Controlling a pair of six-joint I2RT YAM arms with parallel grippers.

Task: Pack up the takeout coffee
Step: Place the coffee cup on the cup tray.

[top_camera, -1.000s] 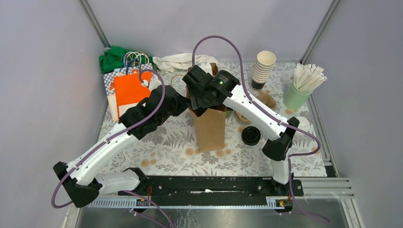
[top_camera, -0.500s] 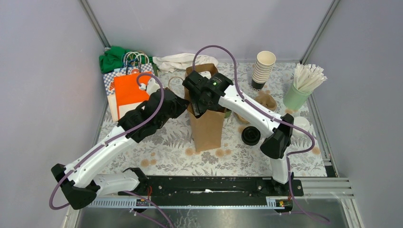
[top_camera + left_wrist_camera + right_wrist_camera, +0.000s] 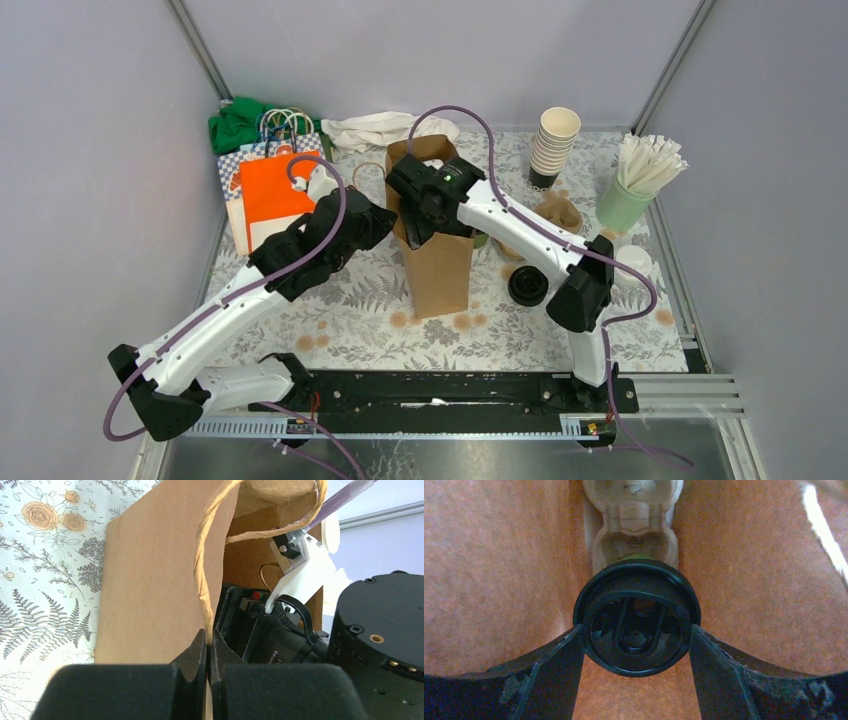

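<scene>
A brown paper bag [image 3: 438, 265] stands upright mid-table. My left gripper [image 3: 209, 637] is shut on its left rim, right by the twine handle [image 3: 204, 570], and holds the mouth apart. The right gripper [image 3: 636, 631] reaches down inside the bag [image 3: 499, 570]; its fingers [image 3: 559, 665] press both sides of the round black lid of a takeout coffee [image 3: 638, 625]. A sliver of the dark-green cup shows behind the lid. Below it lies a pale moulded cup carrier [image 3: 634, 525]. From above, the right gripper [image 3: 422, 222] is mostly hidden in the bag's mouth.
A loose black lid [image 3: 528, 285] lies right of the bag. A stack of cream cups [image 3: 553, 145] and a pale green cup of white sticks [image 3: 630, 195] stand at the back right. An orange bag [image 3: 270, 190], green cloth [image 3: 240, 120] and white cloth [image 3: 375, 128] fill the back left.
The right arm has sunk lower into the bag's mouth with the cup. The left gripper keeps its hold on the rim, barely shifted.
</scene>
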